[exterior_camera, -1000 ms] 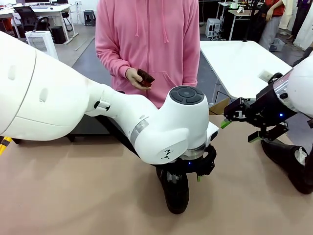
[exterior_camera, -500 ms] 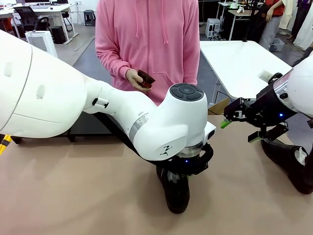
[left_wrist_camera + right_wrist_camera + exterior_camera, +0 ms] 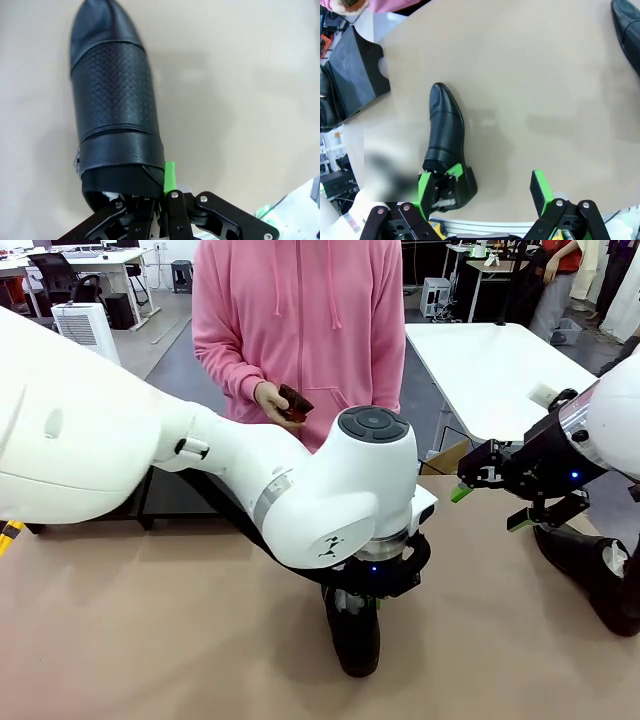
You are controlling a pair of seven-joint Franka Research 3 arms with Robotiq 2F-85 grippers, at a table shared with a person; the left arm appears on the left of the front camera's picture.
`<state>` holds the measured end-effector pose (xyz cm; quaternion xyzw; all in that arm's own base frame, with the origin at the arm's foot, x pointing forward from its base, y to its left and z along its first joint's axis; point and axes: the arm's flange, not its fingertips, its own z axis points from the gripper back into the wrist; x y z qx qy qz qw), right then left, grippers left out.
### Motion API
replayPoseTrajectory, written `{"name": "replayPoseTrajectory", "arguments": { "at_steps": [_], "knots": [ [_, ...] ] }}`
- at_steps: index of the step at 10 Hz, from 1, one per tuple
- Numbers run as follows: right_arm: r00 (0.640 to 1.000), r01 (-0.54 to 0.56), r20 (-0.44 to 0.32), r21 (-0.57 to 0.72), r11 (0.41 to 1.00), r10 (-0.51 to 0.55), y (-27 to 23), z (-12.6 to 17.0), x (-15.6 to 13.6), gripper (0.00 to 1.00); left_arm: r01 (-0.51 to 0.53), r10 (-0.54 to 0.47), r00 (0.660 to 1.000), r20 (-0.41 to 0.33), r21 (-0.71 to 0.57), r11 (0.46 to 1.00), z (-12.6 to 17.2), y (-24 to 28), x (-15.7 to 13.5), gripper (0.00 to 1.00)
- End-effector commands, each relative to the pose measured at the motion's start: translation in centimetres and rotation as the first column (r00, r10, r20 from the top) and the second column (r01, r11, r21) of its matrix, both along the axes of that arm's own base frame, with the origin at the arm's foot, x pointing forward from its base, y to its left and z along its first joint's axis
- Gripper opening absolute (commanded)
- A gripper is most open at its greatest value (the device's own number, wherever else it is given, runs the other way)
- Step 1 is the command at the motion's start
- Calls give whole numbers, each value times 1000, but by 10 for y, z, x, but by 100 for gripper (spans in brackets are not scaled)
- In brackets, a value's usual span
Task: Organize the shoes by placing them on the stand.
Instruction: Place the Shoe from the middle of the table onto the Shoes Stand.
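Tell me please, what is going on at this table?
The left gripper is shut on the heel end of a black shoe lying mid-table. The right gripper hangs open on the right side, near a second shoe. The black stand sits toward the far side; the gripped shoe is not yet on it. A person in a pink hoodie stands opposite, holding a small brown object.
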<state>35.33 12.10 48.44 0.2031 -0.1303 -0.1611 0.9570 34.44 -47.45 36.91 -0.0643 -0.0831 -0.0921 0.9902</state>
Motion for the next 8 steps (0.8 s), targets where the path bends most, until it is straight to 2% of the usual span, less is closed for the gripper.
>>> {"name": "replayPoseTrajectory", "arguments": {
  "at_steps": [1,2,4,6,7,8],
  "knots": [
    [1000,-7,0,4,1000,7,0,-1,1,100,107,-107,994,-1,-53,993,41,45,-19,0],
    [1000,-7,0,4,1000,7,0,-1,1,100,127,-129,991,-24,-79,989,55,61,-17,0],
    [1000,-7,0,4,1000,7,0,-1,1,100,143,-129,986,110,-131,981,86,103,2,0],
    [1000,-7,0,4,1000,7,0,-1,1,100,106,-77,968,239,-111,988,108,148,38,0],
    [1000,-7,0,4,1000,7,0,-1,1,100,111,-65,939,336,-119,987,120,165,52,0],
    [1000,-7,0,4,1000,7,0,-1,1,100,113,-72,921,382,-87,990,130,180,69,0]
  ]
}}
